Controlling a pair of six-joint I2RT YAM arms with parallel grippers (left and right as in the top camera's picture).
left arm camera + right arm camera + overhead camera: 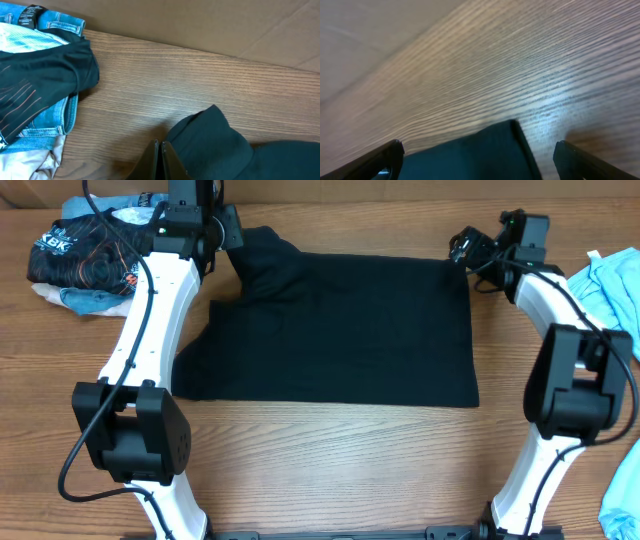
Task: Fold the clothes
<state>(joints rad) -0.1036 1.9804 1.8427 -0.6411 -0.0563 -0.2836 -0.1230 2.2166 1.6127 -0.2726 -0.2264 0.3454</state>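
Observation:
The clothes [340,330], a plain black T-shirt, lie flat across the middle of the wooden table [330,450], with one sleeve bunched up at the far left. My left gripper [228,230] is shut at that sleeve. In the left wrist view its fingertips [161,145] are pressed together and the black fabric [215,147] lies against their right side, with nothing visible between them. My right gripper [462,248] stands open over the shirt's far right corner. In the right wrist view that corner [485,152] lies between the wide-apart fingers [570,160].
A heap of other garments [90,255] sits at the far left corner: a black printed shirt [45,80] on blue jeans [60,25]. Light blue cloth [610,285] lies at the right edge, and more [625,500] at the near right.

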